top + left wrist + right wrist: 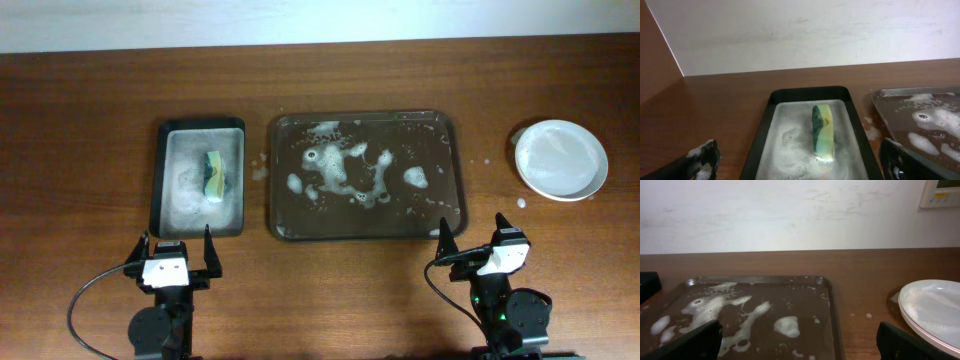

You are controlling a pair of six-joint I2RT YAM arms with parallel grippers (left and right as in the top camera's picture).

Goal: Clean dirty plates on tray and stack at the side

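Stacked plates point(560, 160) on surface point(90, 110) at far right, apart from tray point(425, 215); count unclear from above. Right wrist view: stack cut off by right frame edge, layered rims visible, number hard to tell. Tray in centre, carrying white foam patches point(345, 170). Just left of it: small tray point(157, 185), sudsy, sponge point(214, 175) on edge inside. Near left: left hand point(176, 250), fingers apart, empty. Near right: right hand point(472, 238), fingers apart, empty. Wrist views show only fingertips, at lower corners.
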